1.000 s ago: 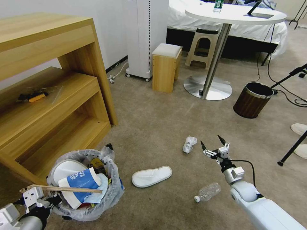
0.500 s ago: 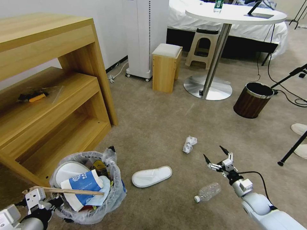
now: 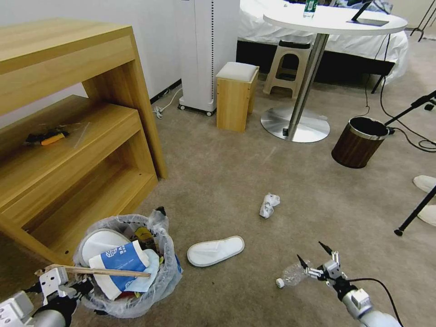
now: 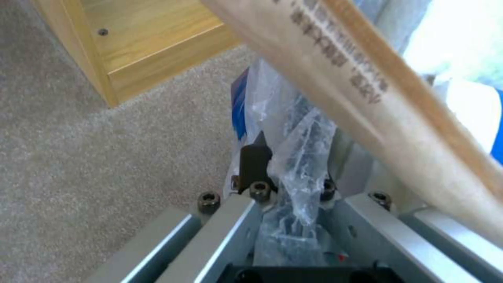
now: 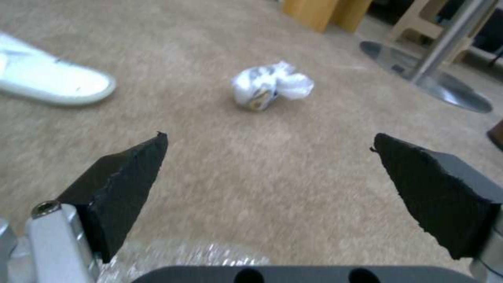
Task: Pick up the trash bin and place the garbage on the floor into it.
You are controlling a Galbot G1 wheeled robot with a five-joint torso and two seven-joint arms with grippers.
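The right gripper [image 3: 314, 260], fingers spread wide and empty, hangs over the bottle [image 3: 290, 274] on the carpet [image 3: 218, 181]. The left gripper [image 4: 285, 186] is clamped on the bin [image 3: 156, 277] liner near the shelf [image 3: 91, 181]; a slipper [image 3: 215, 250] and wad [image 3: 269, 205] lie beyond.

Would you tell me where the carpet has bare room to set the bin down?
Bare beige carpet lies between the wooden shelf unit and white crumpled wad. It is crowded around the white flat slipper, clear plastic bottle and right gripper.
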